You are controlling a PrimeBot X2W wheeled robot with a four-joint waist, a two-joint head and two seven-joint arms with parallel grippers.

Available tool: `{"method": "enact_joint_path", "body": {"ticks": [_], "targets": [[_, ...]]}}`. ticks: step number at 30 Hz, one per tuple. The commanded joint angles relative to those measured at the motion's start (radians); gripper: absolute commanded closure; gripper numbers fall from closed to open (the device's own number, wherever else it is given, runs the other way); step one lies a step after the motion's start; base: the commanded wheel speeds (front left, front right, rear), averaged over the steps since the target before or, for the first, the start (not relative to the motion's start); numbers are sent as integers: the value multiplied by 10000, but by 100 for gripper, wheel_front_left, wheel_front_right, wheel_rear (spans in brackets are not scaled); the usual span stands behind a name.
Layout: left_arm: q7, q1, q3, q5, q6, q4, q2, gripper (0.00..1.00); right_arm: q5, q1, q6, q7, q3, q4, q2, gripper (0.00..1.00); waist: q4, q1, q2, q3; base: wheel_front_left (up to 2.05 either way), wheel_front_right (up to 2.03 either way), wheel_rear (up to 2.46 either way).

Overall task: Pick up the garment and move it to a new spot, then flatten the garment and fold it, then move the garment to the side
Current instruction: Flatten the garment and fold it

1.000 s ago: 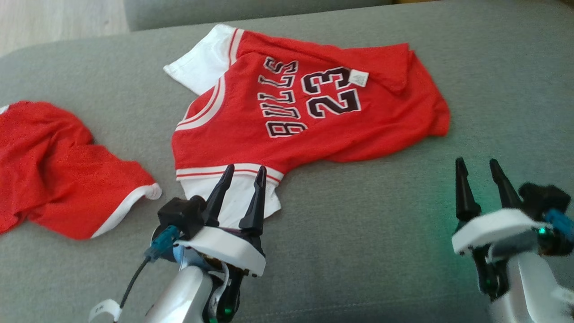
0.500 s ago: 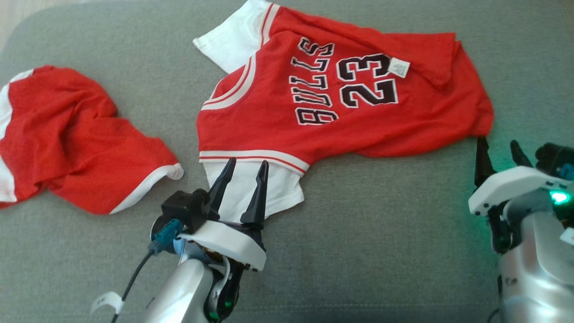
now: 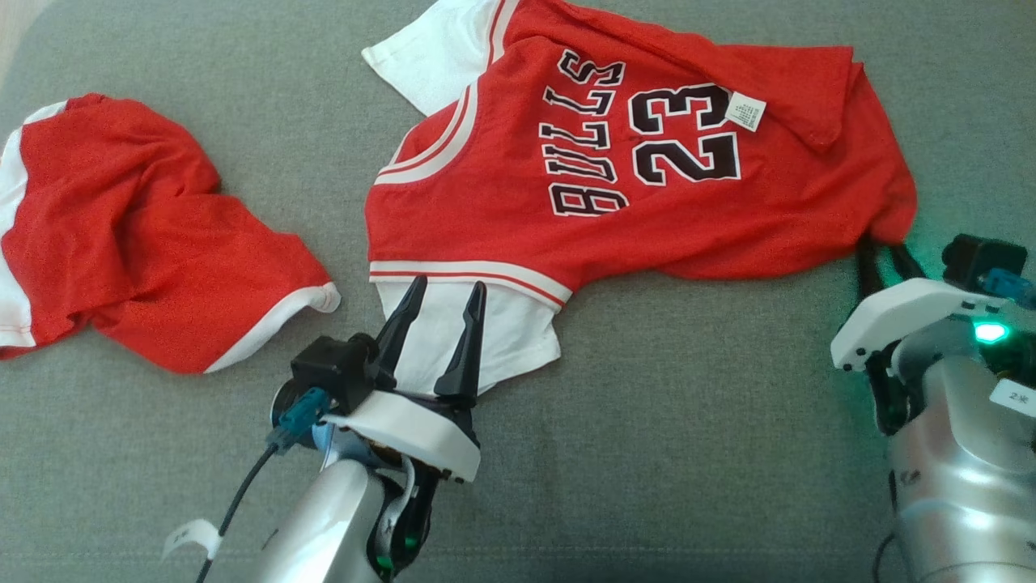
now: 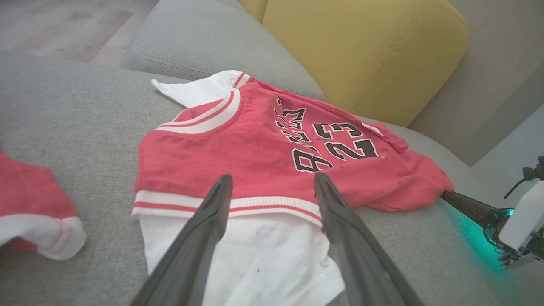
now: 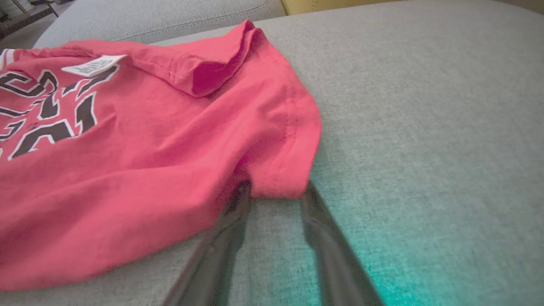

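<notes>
The garment (image 3: 615, 210) is a red "BULLS 23" jersey with white sleeves, lying spread on the grey sofa (image 3: 688, 405). My left gripper (image 3: 449, 283) is open, its fingers hovering over the near white sleeve (image 4: 238, 255) just short of the striped band. My right gripper (image 3: 882, 243) has reached the jersey's right hem corner (image 5: 280, 170). Its two fingers stand a little apart on either side of that corner, and the cloth hides their tips. The jersey (image 4: 238, 157) also shows in the left wrist view, with the right gripper (image 4: 514, 225) at its far corner.
A second red piece with white trim (image 3: 121, 243) lies crumpled at the left. A yellow cushion (image 4: 361, 51) and a grey cushion stand behind the jersey. Wood floor (image 4: 63, 25) shows beyond the sofa. Bare sofa stretches between my two arms.
The head camera has tilted, shifting the whole picture. My right gripper has moved forward to the jersey's hem corner and its fingers have drawn closer together. The left gripper stays over the sleeve.
</notes>
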Motion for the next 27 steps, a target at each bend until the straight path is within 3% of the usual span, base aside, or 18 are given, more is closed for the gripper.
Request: {"method": "enact_joint_path", "body": {"ticks": [1,9,15,21,27], "targets": [[-76,-438,320,70,-28,-271,20,0,-122,-405,-7,-191,283,-141,-152,100,-8,0,0,-28,0,0,0],[-76,-314,381,-19,20,-227,20,0,-630,-481,-7,-597,597,-57,-522,100,-160,0,0,-347,0,0,0],[-76,-139,346,-204,78,-263,20,0,-857,-348,-7,-9,1022,-709,-954,100,-349,0,0,-855,0,0,0],[-76,189,244,-505,221,-335,20,0,-728,233,-7,2147,1975,-1926,-1781,100,-468,0,0,-1613,0,0,0],[-76,516,173,-741,412,-499,20,0,273,1404,-7,5348,3355,-4171,-3206,100,-490,0,0,-2088,0,0,0]]}}
